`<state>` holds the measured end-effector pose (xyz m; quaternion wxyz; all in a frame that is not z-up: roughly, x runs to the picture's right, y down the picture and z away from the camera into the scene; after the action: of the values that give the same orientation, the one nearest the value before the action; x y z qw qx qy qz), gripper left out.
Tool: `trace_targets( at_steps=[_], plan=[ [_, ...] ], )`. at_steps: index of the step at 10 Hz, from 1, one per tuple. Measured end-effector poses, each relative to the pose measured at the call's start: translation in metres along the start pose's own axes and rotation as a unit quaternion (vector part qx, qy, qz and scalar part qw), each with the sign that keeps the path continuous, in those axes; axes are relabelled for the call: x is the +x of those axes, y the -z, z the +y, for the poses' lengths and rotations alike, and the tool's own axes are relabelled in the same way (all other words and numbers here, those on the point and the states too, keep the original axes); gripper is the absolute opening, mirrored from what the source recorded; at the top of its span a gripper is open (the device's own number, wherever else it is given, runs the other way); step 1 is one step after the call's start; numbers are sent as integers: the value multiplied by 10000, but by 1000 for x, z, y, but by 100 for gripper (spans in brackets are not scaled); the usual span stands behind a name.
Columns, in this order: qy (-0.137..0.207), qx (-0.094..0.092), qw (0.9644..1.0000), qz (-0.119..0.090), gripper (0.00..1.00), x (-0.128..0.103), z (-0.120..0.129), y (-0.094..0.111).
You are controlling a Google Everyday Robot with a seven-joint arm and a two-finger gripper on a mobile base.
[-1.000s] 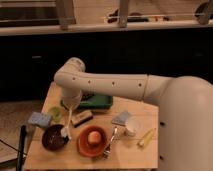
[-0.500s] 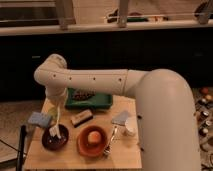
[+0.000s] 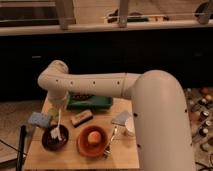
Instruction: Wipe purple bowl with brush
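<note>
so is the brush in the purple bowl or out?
In: the brush head sits inside the purple bowl, handle rising to the gripper just above it.

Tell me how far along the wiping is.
Done: the gripper holds the brush upright, so pickup is finished. In hand: the brush head sits inside the purple bowl at the left front of the table, so wiping looks under way. Left: finishing the wipe and lifting the brush out.
</note>
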<state>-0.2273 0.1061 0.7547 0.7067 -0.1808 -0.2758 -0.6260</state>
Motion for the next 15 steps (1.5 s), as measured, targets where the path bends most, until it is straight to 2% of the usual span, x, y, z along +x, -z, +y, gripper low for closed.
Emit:
trace_targets(
  at_steps=[4,7,10,12,15],
  plan=[
    [-190,-66,9998,40,0,16,16,-4],
    [-14,-64,10000,-14,0,27,6,-8],
    [474,91,9983,-314,0,23,-26,-24],
    [718,209,9959,-508,0,10,-30,-27],
    [727,272,9945,-705,0,-8,-14,-29]
  ],
)
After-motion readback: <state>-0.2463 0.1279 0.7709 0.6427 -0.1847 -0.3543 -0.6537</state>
